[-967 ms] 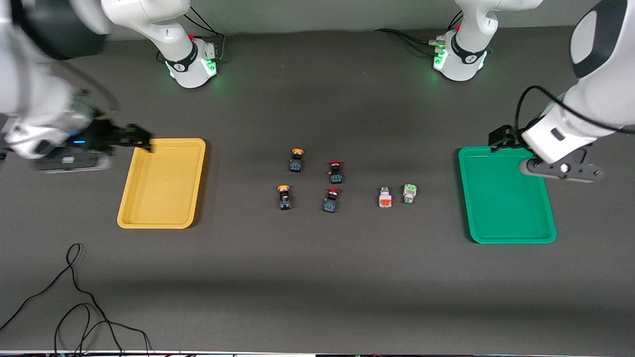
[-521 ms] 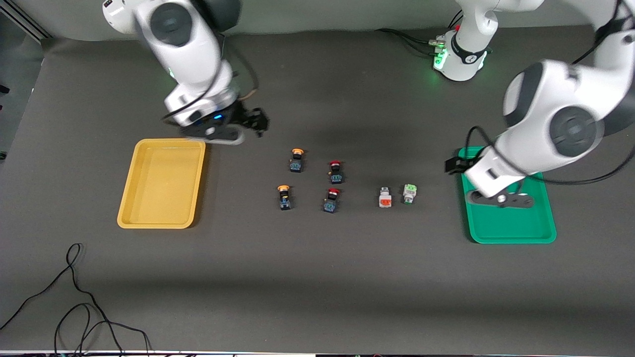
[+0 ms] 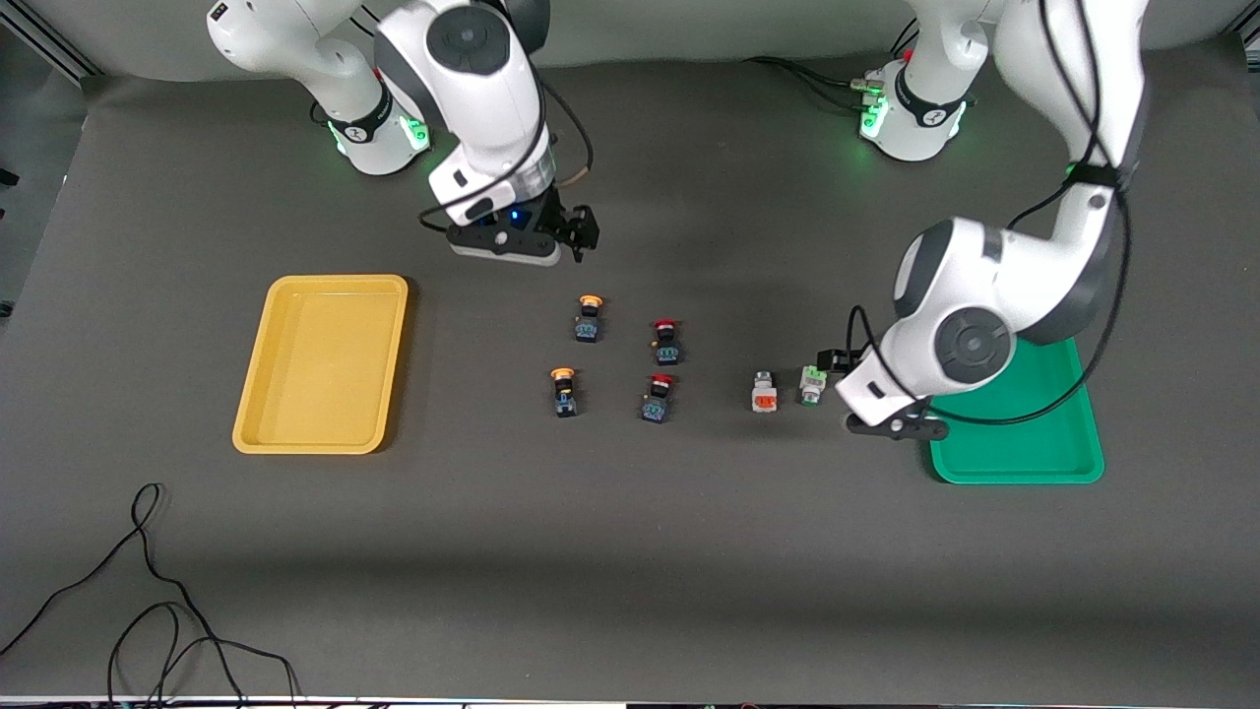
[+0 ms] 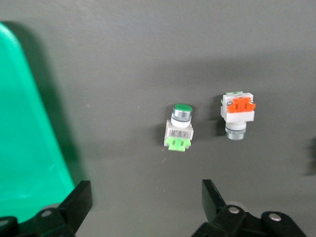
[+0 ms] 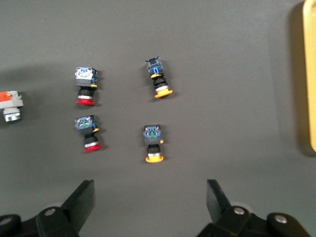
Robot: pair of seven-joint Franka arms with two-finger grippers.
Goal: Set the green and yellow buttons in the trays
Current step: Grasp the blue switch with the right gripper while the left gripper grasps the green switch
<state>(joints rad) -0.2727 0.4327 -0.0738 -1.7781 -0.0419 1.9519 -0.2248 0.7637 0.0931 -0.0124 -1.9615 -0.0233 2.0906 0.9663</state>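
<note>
Green button lying beside green tray under spread-fingered left gripper; yellow buttons mid-table (yellow tray well apart), beneath spread-fingered, empty right gripper.

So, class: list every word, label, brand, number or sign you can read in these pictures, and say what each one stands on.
No text reads clearly anywhere.
Right arm base collar: a small round white emblem and lettering, too small to read.
Left arm base collar: the same emblem and lettering, too small to read.
Yellow-capped buttons and red-capped buttons: marks on the blue ends, blurred.
Green button, orange-faced switch, yellow tray, green tray: no lettering shows.
</note>
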